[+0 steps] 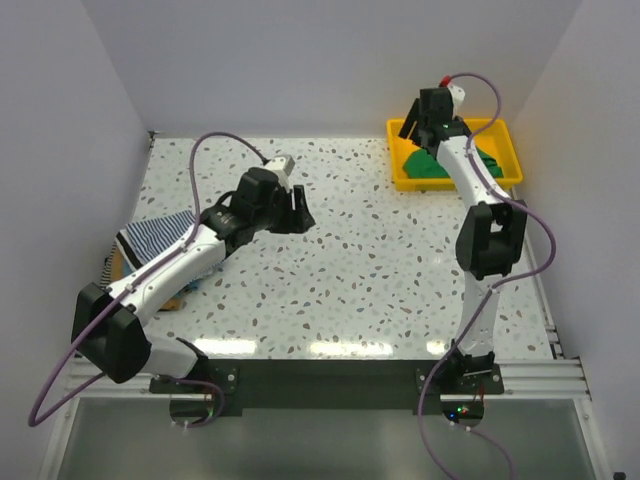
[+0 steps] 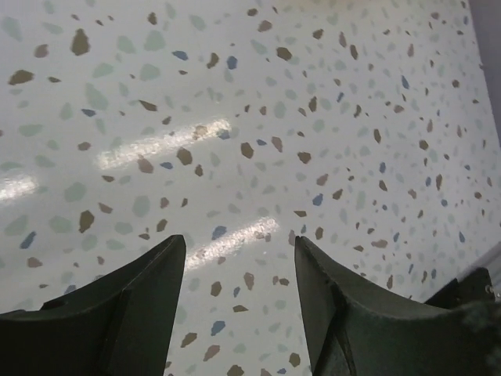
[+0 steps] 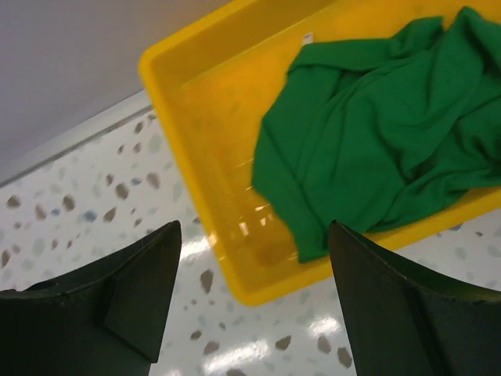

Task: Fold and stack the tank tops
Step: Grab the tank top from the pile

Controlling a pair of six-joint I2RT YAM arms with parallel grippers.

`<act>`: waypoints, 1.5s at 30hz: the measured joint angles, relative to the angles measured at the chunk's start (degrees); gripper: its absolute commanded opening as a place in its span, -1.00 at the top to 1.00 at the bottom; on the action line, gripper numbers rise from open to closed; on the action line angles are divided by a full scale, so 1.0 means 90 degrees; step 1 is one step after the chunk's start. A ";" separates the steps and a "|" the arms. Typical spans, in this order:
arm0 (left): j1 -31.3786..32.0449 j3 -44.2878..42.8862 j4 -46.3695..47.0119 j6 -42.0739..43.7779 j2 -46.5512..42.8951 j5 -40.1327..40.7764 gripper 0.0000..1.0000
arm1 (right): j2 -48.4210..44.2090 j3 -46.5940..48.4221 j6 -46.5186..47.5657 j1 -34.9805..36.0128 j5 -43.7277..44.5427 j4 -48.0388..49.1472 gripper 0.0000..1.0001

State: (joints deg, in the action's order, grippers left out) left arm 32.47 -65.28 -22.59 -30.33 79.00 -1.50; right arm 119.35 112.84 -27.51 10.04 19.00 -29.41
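In the top view, your right arm reaches to the upper right of the frame. The right gripper [image 1: 421,128] hangs over the far-left part of the yellow tray [image 1: 455,183], where the green tank top [image 1: 432,166] lies crumpled. That looks like a set-up for picking the next garment out of the tray. The left gripper [image 1: 295,212] is held over bare table [image 1: 370,270] left of centre, probably waiting where the cloth would be spread. At the left edge of the frame, the thin-striped tank top [image 1: 155,232] lies flat and partly under the left arm. It seems to be the start of the stack. A bit of tan cloth [image 1: 117,264] shows beneath it, but you cannot tell how it is folded.

In the left wrist view, the two fingers [image 2: 149,290] stand apart at the bottom of the frame. Only speckled tabletop [image 2: 235,117] shows between them, so that hand carries nothing.

In the right wrist view, the fingers [image 3: 149,274] are also spread wide and grip nothing. The tray's near corner sits between them at centre. The green top [image 3: 368,149] fills the upper right of the frame, with one loose edge draped toward the tray's bare floor [image 3: 211,117]. That edge looks like the easiest place to pinch. Expect the limp cloth to drag on the rim as it lifts.
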 measured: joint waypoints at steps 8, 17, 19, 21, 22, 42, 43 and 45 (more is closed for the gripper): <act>0.0068 0.0367 0.0527 0.0024 -0.0007 -0.1277 -0.27 | 0.1783 0.1413 -0.0017 -0.0860 0.0945 -0.0226 -0.61; 0.0066 0.0590 0.0748 0.0112 -0.0010 -0.1931 -0.27 | 0.2756 0.1962 0.0032 -0.0974 0.1146 -0.0277 -0.51; 0.0066 0.0636 0.0814 0.0109 -0.0010 -0.1987 -0.27 | 0.2875 0.1962 0.0058 -0.0971 0.1141 -0.0257 -0.24; 0.0066 0.0680 0.0869 0.0109 -0.0007 -0.2018 -0.27 | 0.2956 0.1962 0.0083 -0.0969 0.1137 -0.0233 0.15; 0.0066 0.0695 0.0896 0.0109 -0.0002 -0.2035 -0.27 | 0.2982 0.1962 0.0097 -0.0969 0.1124 -0.0206 0.37; -0.0119 0.0646 0.1018 0.0097 -0.0063 -0.1632 -0.26 | 0.1008 0.1953 0.0459 -0.0930 0.0814 0.0112 1.00; -0.0202 0.0646 0.1013 0.0095 -0.0112 -0.1600 -0.26 | 0.0665 0.1914 0.0483 -0.0882 0.0784 0.0180 1.00; -0.0430 0.0644 0.1003 0.0095 -0.0236 -0.1564 -0.26 | -0.0056 0.1770 0.0559 -0.0673 0.0775 0.0311 1.00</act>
State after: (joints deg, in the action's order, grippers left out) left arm 28.60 -59.48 -13.56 -29.47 76.88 -15.57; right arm 118.85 128.77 -22.48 3.99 25.98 -26.61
